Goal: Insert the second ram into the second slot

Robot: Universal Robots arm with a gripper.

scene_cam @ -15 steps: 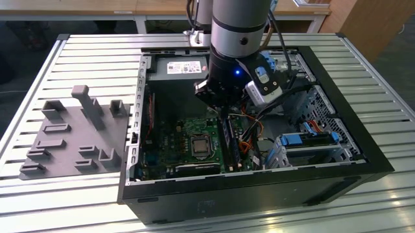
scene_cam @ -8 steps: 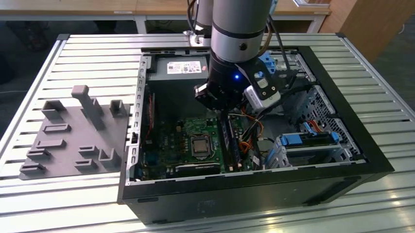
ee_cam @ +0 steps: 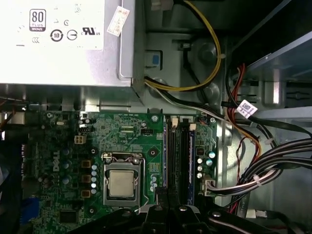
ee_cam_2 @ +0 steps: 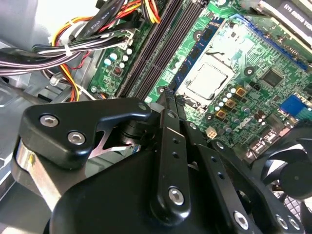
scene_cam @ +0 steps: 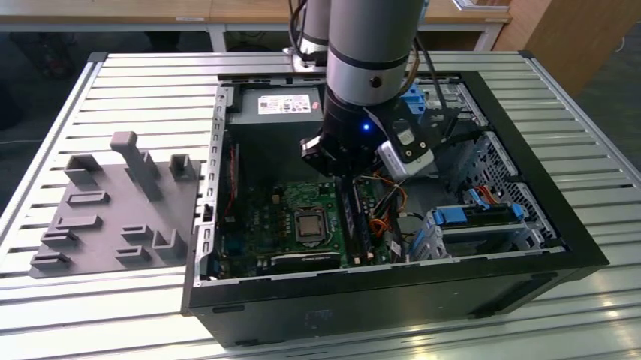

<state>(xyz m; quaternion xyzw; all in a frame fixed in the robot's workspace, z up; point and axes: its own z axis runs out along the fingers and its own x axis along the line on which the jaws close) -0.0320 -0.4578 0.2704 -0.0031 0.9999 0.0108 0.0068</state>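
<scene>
Hand [ee_cam_2: 168,95] hangs over slots [ee_cam_2: 161,48] on one motherboard [ee_cam_2: 258,87].

Upright arm [scene_cam: 368,52], end effector [scene_cam: 346,178] low and straight downward.

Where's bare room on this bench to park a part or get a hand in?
Free: slatted aluminium table beyond the grey moulded fixture tray, and the strip along the black computer case on its near side. Crowded: inside the case, the robot arm stands over the green motherboard, with the black-and-grey wire bundle beside it.
</scene>
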